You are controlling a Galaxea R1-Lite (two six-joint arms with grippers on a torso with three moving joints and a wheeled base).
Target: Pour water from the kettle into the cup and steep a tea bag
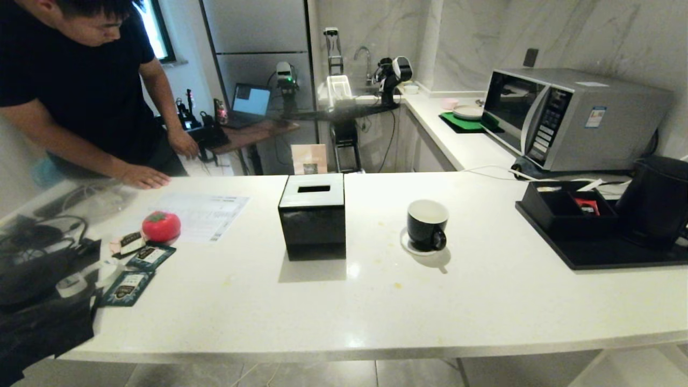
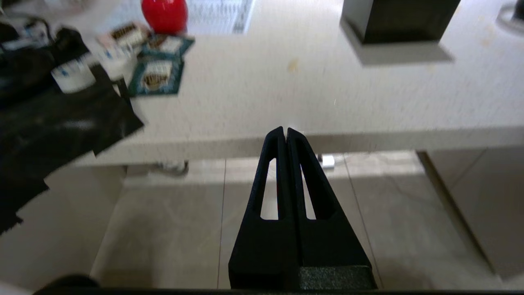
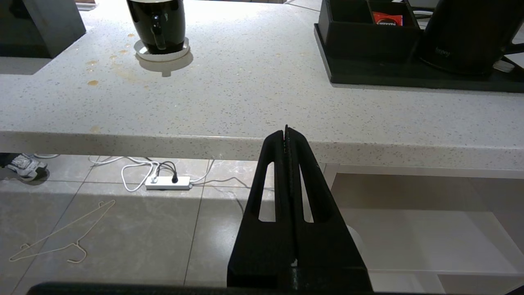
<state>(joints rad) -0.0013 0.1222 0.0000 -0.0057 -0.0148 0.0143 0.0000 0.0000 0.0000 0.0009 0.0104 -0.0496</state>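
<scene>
The glossy black cup (image 1: 427,224) with a white inside stands on its small white saucer (image 1: 408,244) near the middle of the white counter; the same cup (image 3: 157,25) shows in the right wrist view. The matte black kettle (image 1: 658,200) sits at the far right on a black tray (image 1: 602,252); the right wrist view shows the kettle (image 3: 466,35) too. Tea bag packets (image 1: 141,264) lie at the counter's left end. My left gripper (image 2: 285,132) is shut and empty, higher than and just before the counter's front edge. My right gripper (image 3: 286,132) is shut and empty, also higher than and just before the counter. Neither arm shows in the head view.
A square glossy black box (image 1: 313,215) with a slot stands left of the cup. A red tomato-shaped object (image 1: 160,226), a printed sheet (image 1: 207,214) and black cables (image 1: 37,252) crowd the left end. A person (image 1: 80,80) leans a hand on the counter's far left. A microwave (image 1: 570,115) stands behind the tray.
</scene>
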